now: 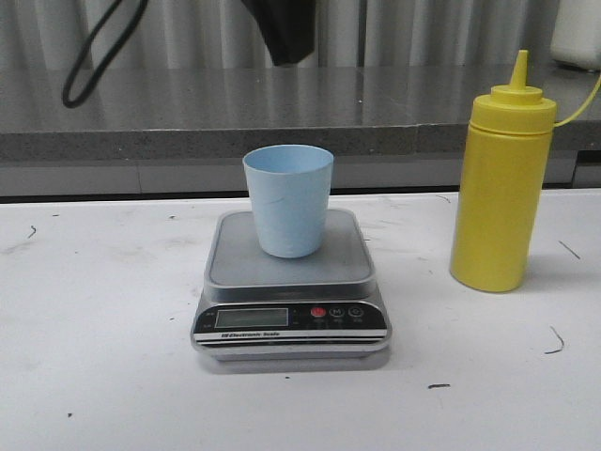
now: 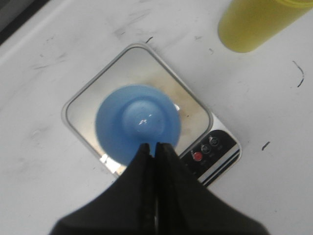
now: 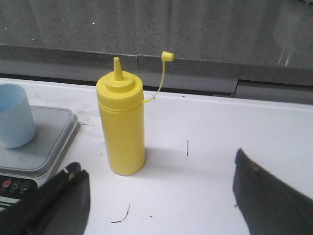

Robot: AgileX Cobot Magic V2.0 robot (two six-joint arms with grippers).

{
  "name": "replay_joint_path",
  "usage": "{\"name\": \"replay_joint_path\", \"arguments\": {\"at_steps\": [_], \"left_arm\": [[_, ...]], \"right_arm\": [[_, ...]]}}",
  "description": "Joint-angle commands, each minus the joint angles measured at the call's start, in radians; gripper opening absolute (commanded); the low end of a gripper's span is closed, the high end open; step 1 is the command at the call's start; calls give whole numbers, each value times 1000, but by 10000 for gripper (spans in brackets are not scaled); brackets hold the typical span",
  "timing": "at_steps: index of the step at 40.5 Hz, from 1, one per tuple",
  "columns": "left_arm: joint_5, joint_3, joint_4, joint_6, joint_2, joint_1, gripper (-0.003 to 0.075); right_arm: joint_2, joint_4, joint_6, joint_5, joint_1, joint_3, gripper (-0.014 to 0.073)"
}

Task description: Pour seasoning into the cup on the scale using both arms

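Squarely on the steel platform of the scale stands the cup, upright and open-mouthed, a pale blue tumbler with nothing visible inside it in the left wrist view. The scale sits on the white table, its black front panel with the display and red button facing the front camera. To the right of the scale, apart from it, the seasoning stands upright on the table (a tall yellow squeeze bottle, clearly taller than the cup). Its cone nozzle is uncovered, and a small yellow tip cap dangles off to one side on a thin tether, seen best in the right wrist view.

Neither arm touches anything. The left pincer hangs directly above the cup, its two black fingers pressed together with no gap between them and nothing held. The right pincer is well above the table, facing the bottle from the near side, its fingers spread wide with the bottle in the space beyond them, not between the tips.
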Motion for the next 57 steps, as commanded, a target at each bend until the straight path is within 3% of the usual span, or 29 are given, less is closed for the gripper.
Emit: {"name": "replay_joint_path", "arguments": {"at_steps": [1,9,23,40,47,57], "left_arm": [[17,43,11,-21,-110,68,-20],[-35,270,9,-47,-253,234,-20],[-338,711,-59,-71,-571,437,-20],[-785,1258,-75,-71,-1090,447,-20],[-870,1416,-75,-71,-1322,447,-20],[-939,1513,-75,-71,-1549,447,-20]], "right_arm": [[15,0,1,-71,0,-40,612],[15,0,1,-71,0,-40,612],[15,0,1,-71,0,-40,612],[15,0,1,-70,0,-40,612],[15,0,1,-70,0,-40,612],[15,0,1,-69,0,-40,612]]}}
